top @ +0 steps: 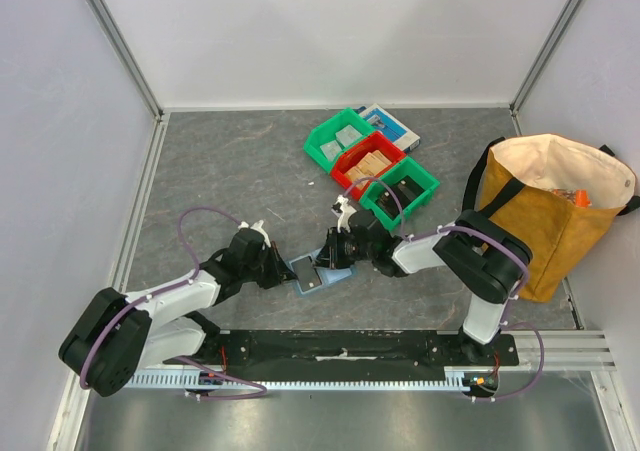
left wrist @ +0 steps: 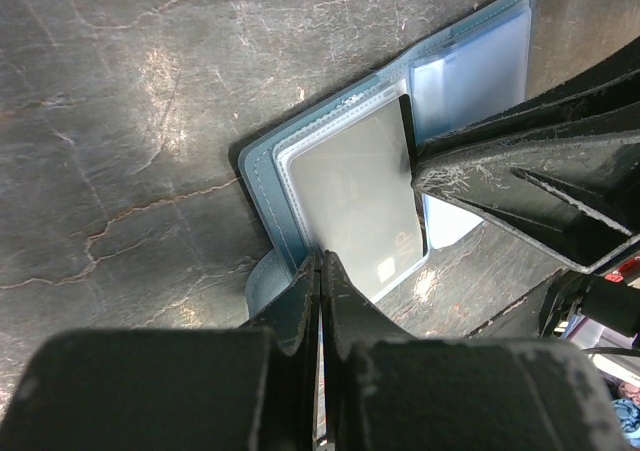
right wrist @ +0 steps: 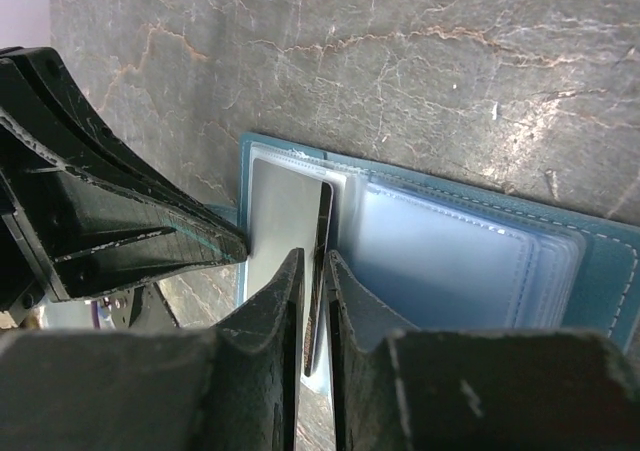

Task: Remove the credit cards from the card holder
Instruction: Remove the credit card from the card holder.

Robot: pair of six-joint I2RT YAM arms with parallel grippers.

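left gripper [left wrist: 320, 263] is squeezed shut on one edge of the holder [left wrist: 262, 186], i think to pin it open on the table [left wrist: 120, 121]. right gripper [right wrist: 316, 266] is nearly closed, nipping a grey card [right wrist: 285, 206] by its edge, ready to pull it out. bins [top: 316, 149] sit far behind.
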